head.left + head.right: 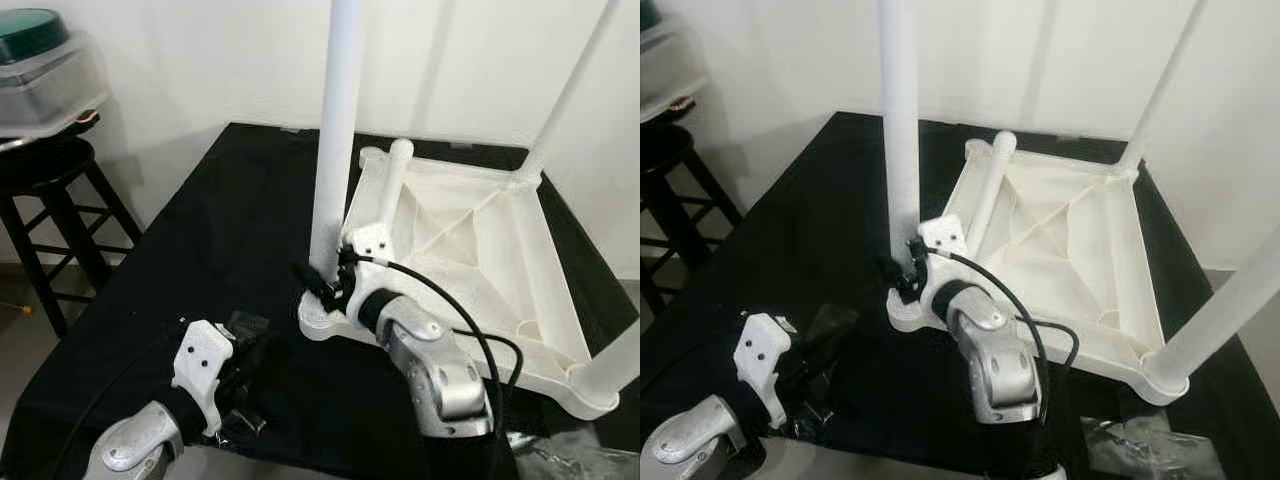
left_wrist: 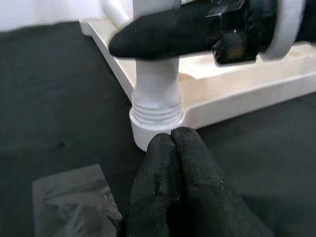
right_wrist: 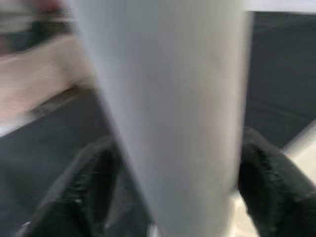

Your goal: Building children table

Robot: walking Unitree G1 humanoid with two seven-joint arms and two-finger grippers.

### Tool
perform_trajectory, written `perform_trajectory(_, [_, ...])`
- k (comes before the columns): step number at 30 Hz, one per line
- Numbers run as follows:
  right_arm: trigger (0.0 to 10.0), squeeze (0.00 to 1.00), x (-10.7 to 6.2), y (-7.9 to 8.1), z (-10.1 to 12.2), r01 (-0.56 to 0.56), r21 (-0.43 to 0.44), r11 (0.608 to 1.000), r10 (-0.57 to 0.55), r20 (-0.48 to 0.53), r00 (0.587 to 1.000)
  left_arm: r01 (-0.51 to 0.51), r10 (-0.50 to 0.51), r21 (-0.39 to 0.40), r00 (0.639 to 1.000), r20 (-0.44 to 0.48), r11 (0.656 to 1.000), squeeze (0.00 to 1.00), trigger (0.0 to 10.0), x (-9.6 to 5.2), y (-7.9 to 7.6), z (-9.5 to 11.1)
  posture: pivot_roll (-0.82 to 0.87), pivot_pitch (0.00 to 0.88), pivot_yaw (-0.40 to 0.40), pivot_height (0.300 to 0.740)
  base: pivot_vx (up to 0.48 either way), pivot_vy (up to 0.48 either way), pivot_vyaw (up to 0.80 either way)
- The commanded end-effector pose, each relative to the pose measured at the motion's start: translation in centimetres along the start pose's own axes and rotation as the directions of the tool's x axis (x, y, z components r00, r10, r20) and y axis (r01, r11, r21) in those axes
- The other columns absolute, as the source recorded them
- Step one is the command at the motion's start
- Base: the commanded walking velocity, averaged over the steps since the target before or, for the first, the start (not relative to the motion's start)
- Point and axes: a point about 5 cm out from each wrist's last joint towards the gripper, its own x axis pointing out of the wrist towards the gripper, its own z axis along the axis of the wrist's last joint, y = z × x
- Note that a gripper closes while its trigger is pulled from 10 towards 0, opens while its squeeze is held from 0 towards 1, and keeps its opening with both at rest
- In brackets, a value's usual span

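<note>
Two grippers catalogued, jaws first. Right gripper (image 1: 322, 283): black fingers (image 3: 86, 190) set one on either side of the near white leg (image 1: 335, 140), clenched on it low down, just above the threaded end (image 2: 157, 109) seated in the corner socket (image 2: 148, 129); leg upright, threads partly exposed above the socket rim. Left gripper (image 2: 171, 139): fingertips pressed together, grasping nothing, resting low over the black cloth (image 1: 200, 260) just beside that same corner socket, silver forearm entering from the near left edge. Upturned white table top (image 1: 470, 250): underside up with moulded ribs showing, lying on the black cloth toward the right half of the work surface. Further legs: one upright at the far right corner (image 1: 570, 90), one upright at the near right corner (image 1: 612, 362), one lying loose (image 1: 385, 195) along the left rim of the table top, tilted, unfitted. Clear plastic bag (image 2: 74, 197): crumpled on the cloth close to the left gripper. Second piece of clear wrapping (image 1: 1140, 445): at the near right edge of the cloth. Dark wooden stool (image 1: 55, 210): on the floor left of the work surface, beneath a clear lidded container (image 1: 45, 70) with a green top. White wall behind.
</note>
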Motion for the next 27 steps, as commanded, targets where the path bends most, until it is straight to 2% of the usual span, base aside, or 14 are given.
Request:
perform_trajectory(1, [10.0,0.99,-0.3,0.3,3.0,-0.25,-0.101,0.963,0.259,0.097,0.961,0.034,-0.034,0.0,0.999,-0.016,0.999,0.0,0.0,0.2,-0.1,-0.3,0.04,0.09,-0.023,0.74,0.0,0.0,0.0])
perform_trajectory(2, [10.0,0.99,-0.3,0.3,3.0,-0.25,-0.101,0.963,0.259,0.097,0.961,0.034,-0.034,0.0,0.999,-0.016,0.999,0.0,0.0,0.2,-0.1,-0.3,0.04,0.09,-0.023,0.74,0.0,0.0,0.0])
perform_trajectory(3, [10.0,0.0,-0.6,-0.3,3.4,-0.304,-0.178,0.936,0.322,0.082,0.943,0.041,-0.041,-0.002,0.999,-0.013,0.999,0.0,0.6,0.2,-0.2,-0.3,0.05,0.082,-0.024,0.74,0.0,0.0,0.0])
perform_trajectory(4, [10.0,0.0,-0.7,-1.0,3.4,-0.37,-0.198,0.908,0.385,0.044,0.922,0.043,-0.043,-0.011,0.999,-0.01,0.999,0.0,10.0,0.3,-0.2,-0.3,0.05,0.078,-0.023,0.74,0.0,0.0,0.0])
perform_trajectory(5, [10.0,0.0,-0.7,-1.0,3.4,-0.37,-0.198,0.908,0.385,0.044,0.922,0.043,-0.043,-0.011,0.999,-0.01,0.999,0.0,10.0,0.3,-0.2,-0.3,0.05,0.078,-0.023,0.74,0.0,0.0,0.0])
perform_trajectory(7, [10.0,0.0,-0.5,-2.4,3.3,-0.48,-0.211,0.852,0.486,-0.025,0.874,0.063,-0.063,-0.02,0.998,-0.008,0.998,0.0,10.0,0.3,-0.2,-0.4,0.05,0.071,-0.024,0.74,0.0,0.0,0.0])
perform_trajectory(10, [10.0,0.0,-0.1,-3.0,3.3,-0.548,-0.178,0.818,0.548,-0.051,0.835,0.086,-0.086,-0.008,0.996,-0.012,0.996,0.0,10.0,0.3,0.0,-0.4,0.07,0.064,-0.031,0.74,0.0,0.0,0.0])
perform_trajectory(18, [10.0,0.0,1.8,-4.4,4.0,-0.584,-0.15,0.798,0.577,-0.094,0.812,0.092,-0.092,0.001,0.996,-0.016,0.996,0.0,10.0,0.6,0.2,-0.8,0.1,0.061,-0.047,0.74,0.0,0.0,0.0])
perform_trajectory(19, [7.7,0.0,1.9,-4.7,4.0,-0.594,-0.145,0.791,0.586,-0.098,0.804,0.094,-0.094,0.0,0.996,-0.014,0.996,0.0,10.0,0.7,0.1,-0.9,0.1,0.061,-0.048,0.74,0.0,0.0,0.0])
perform_trajectory(20, [1.5,0.0,2.0,-5.0,3.9,-0.605,-0.133,0.785,0.597,-0.098,0.796,0.087,-0.087,-0.002,0.996,-0.011,0.996,0.0,10.0,0.8,-0.1,-0.9,0.1,0.061,-0.053,0.74,0.0,0.0,0.0])
perform_trajectory(22, [1.5,0.0,2.0,-5.0,3.9,-0.605,-0.133,0.785,0.597,-0.098,0.796,0.087,-0.087,-0.002,0.996,-0.011,0.996,0.0,10.0,0.8,-0.1,-0.9,0.1,0.061,-0.053,0.74,0.0,0.0,0.0])
perform_trajectory(23, [0.0,0.0,2.0,-5.0,3.8,-0.612,-0.126,0.78,0.605,-0.098,0.79,0.083,-0.083,-0.003,0.997,-0.01,0.997,0.0,10.0,0.8,-0.1,-0.9,0.1,0.063,-0.054,0.74,0.0,0.0,0.0])
perform_trajectory(25, [0.0,0.0,1.6,-5.0,2.9,-0.679,-0.1,0.728,0.664,-0.146,0.733,0.074,-0.074,0.0,0.997,-0.004,0.997,0.0,10.0,0.9,-0.2,-0.9,0.1,0.07,-0.06,0.74,0.0,0.0,0.0])
perform_trajectory(27, [0.0,0.0,1.6,-5.0,2.9,-0.679,-0.1,0.728,0.664,-0.146,0.733,0.074,-0.074,0.0,0.997,-0.004,0.997,0.0,10.0,0.9,-0.2,-0.9,0.1,0.07,-0.06,0.74,0.0,0.0,0.0])
